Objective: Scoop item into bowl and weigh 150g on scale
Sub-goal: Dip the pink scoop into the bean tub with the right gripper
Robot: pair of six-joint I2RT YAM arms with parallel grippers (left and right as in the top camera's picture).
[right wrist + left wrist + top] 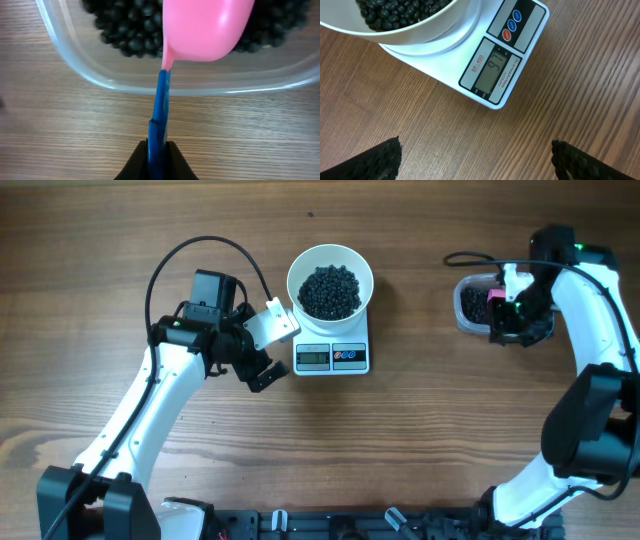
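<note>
Scooping step. Right claw point(157, 150), clamped on the scoop point(205, 25), holds it over the tub point(461, 307), upper right overhead. Left claw point(477, 156) gapes empty. Next: load beans point(125, 30), carry level to bowl point(293, 280).

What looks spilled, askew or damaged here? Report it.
Nothing stands out. The round white bowl sits level on the small white digital scale, the small black beans lie inside it and inside the clear plastic tub, and the pink scoop with a blue handle is straight in the right gripper.
</note>
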